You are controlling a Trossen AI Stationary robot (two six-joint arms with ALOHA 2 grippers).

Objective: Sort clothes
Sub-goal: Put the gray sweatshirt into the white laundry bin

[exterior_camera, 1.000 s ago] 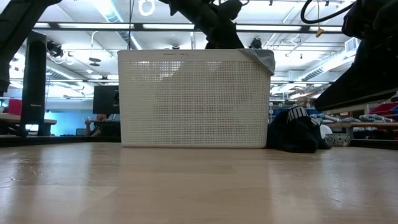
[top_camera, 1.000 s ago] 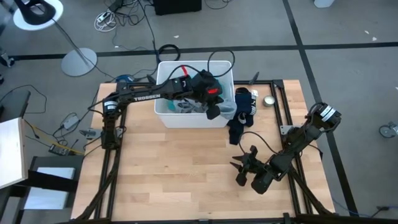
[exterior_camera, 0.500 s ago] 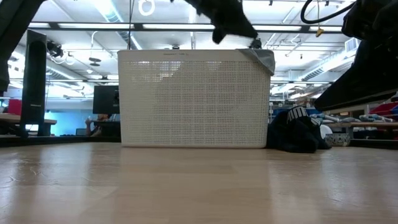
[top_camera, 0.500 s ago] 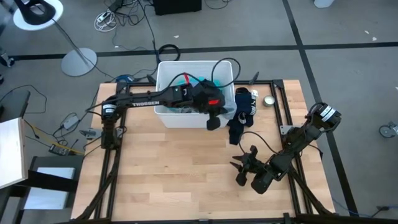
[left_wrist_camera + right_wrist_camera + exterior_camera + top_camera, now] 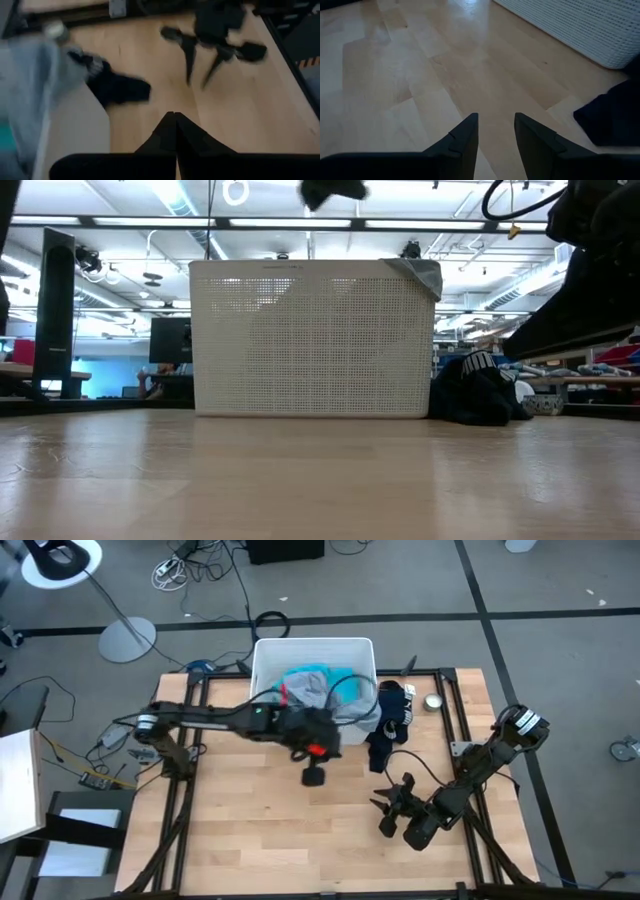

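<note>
2 shirts, 1 grey (image 5: pixel 312 686) and 1 teal (image 5: pixel 338 677), lie in the white bin (image 5: pixel 262 655) at upper centre of the high view; 1 navy garment (image 5: pixel 388 726) sits on the worktop (image 5: pixel 250 830) right of it. All look soft and light; pinch a fold. Left pincer (image 5: pixel 314 776), centre, empty, fingers together. Low view: garment at right. Left wrist view: fingers together. Right wrist view: right pincer (image 5: pixel 495 131) apart, empty.

Bin (image 5: pixel 312 340) contents hidden in low view

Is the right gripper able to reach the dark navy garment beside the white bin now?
Probably yes. The right gripper, open, hovers over bare wood just in front of the dark navy garment with white print; nothing lies between them. The left gripper is off to the side.
</note>
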